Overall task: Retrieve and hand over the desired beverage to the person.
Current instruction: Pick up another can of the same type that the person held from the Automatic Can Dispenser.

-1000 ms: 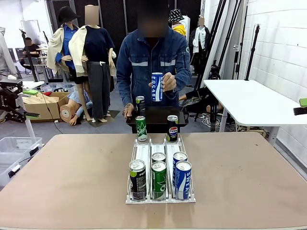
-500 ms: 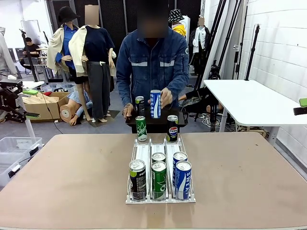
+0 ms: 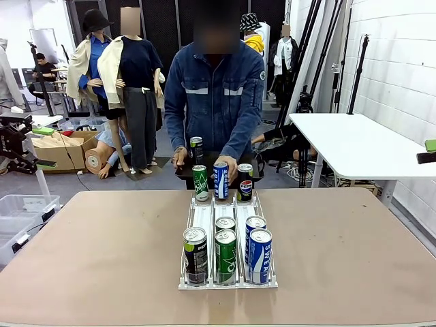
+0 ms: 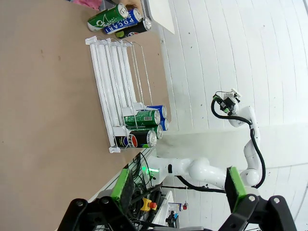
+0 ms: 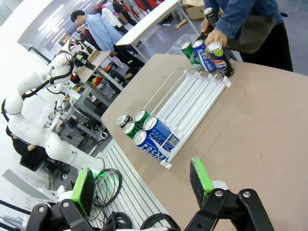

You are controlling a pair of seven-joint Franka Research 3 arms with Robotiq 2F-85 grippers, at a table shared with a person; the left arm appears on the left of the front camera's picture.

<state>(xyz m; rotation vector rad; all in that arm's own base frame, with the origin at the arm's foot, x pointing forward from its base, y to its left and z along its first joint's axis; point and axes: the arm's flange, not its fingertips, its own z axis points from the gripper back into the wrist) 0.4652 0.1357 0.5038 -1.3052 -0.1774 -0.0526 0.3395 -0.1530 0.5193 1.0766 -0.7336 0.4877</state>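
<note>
The person (image 3: 216, 95) stood at the far side of the table (image 3: 95, 252), one hand (image 3: 229, 165) closed around the top of a blue can (image 3: 221, 181). That can stood upright on the table just past the far end of the rack (image 3: 203, 216), between a green can (image 3: 199, 182) and a Pepsi can (image 3: 245, 182), the three close together in a row. The other hand (image 3: 180, 159) rested at the edge of a dark tray (image 3: 208, 162) that carried one more can (image 3: 197, 149). Five cans stood at the rack's near end: a black one (image 3: 195, 255) in one lane, two green (image 3: 225, 254) in the middle lane and two blue (image 3: 259, 254) in the third. The left gripper (image 4: 178, 185) hung well apart from the rack, fingers spread wide with nothing between them. The right gripper (image 5: 142, 185) likewise stood wide apart and empty, short of the rack's near end.
</note>
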